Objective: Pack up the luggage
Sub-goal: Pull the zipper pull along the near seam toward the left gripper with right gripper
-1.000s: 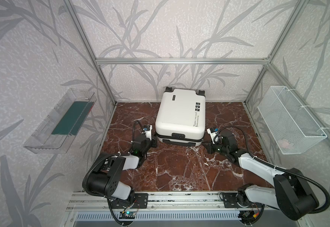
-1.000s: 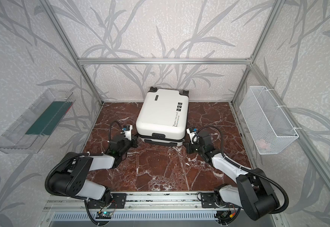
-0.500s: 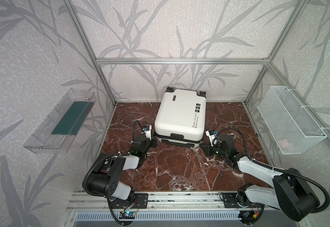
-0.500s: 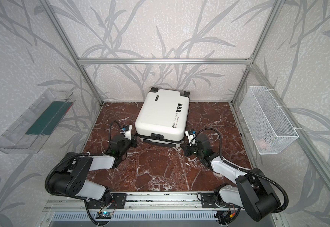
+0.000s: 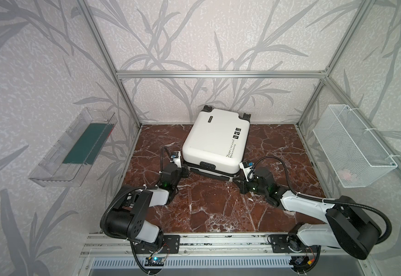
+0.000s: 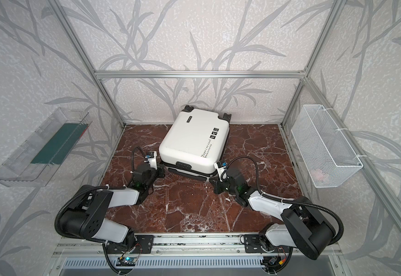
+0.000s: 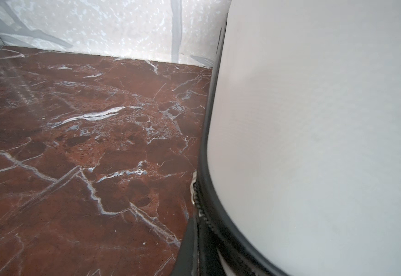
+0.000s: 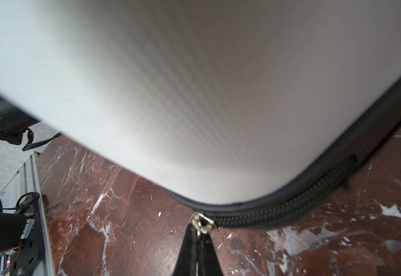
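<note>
The luggage (image 5: 215,141), a small white hard-shell suitcase, lies flat with both shells together in the upper middle of both top views. It rests on the red marble floor (image 5: 206,208), wheels toward the back wall. Its long axis runs from that wall toward the lower edge of the frame, with the near end leaning slightly left. Both arms meet this near short end, about equally close: the left gripper (image 5: 184,170) at its lower-left corner, the right gripper (image 5: 237,179) at its lower-right corner. In the right wrist view the right gripper's jaws are pressed together, clamped on a silver zipper pull (image 8: 201,221) at the rounded corner. Meshed zipper teeth (image 8: 290,210) run off toward the right of that frame. In the left wrist view the left gripper's jaws are also together, their tip touching a second pull (image 7: 194,196) on the black seam; whether it is pinched is unclear. The seam between the two pulls follows the near short end, across the long axis. The right pull would therefore probably travel leftward in the top views. A clear plastic bin (image 5: 73,148) hangs at far left and a white wire mesh basket (image 5: 352,145) at far right, both well apart from the case.
</note>
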You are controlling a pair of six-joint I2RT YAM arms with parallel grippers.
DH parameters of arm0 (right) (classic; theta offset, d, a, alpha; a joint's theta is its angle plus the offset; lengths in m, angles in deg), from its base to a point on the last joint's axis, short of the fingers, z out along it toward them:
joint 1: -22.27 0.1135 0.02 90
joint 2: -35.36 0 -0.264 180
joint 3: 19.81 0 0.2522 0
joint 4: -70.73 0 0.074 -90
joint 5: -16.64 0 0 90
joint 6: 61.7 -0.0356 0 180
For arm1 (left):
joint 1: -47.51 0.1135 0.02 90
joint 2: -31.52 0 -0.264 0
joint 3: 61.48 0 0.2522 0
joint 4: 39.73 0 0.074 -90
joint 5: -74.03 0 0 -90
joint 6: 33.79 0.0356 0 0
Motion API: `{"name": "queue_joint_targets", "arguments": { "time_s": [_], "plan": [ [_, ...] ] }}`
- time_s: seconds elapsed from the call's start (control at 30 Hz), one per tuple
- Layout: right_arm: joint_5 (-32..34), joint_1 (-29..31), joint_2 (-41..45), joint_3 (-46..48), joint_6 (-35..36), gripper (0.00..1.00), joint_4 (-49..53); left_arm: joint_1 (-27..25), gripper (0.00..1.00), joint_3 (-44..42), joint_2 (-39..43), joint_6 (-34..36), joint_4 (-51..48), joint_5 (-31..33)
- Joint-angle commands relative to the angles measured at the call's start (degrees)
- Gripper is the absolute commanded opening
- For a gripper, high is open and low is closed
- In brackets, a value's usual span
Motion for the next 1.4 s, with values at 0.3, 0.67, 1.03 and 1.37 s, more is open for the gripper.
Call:
{"name": "queue_joint_targets", "arguments": {
  "time_s": [0.3, 0.67, 1.03, 1.37],
  "plan": [
    [5.44, 0.52, 3.78, -0.32, -2.3, 0.0, 0.57, -6.21, 0.0, -1.78, 3.41, 0.47, 4.4, -13.23],
    [0.63, 0.58, 8.8, 3.83, -6.27, 0.0, -4.72, -10.31, 0.0, -2.3, 4.53, 0.68, 4.15, -12.19],
    [6.66, 8.31, 3.37, -0.96, -4.09, 0.0, -4.83, -13.47, 0.0, -2.51, 3.7, 0.36, 6.01, -10.42],
    [8.86, 10.53, 1.49, -4.09, -3.03, 0.0, -4.05, -15.4, 0.0, -2.31, 3.4, 0.33, 6.17, -10.46]
  ]
}}
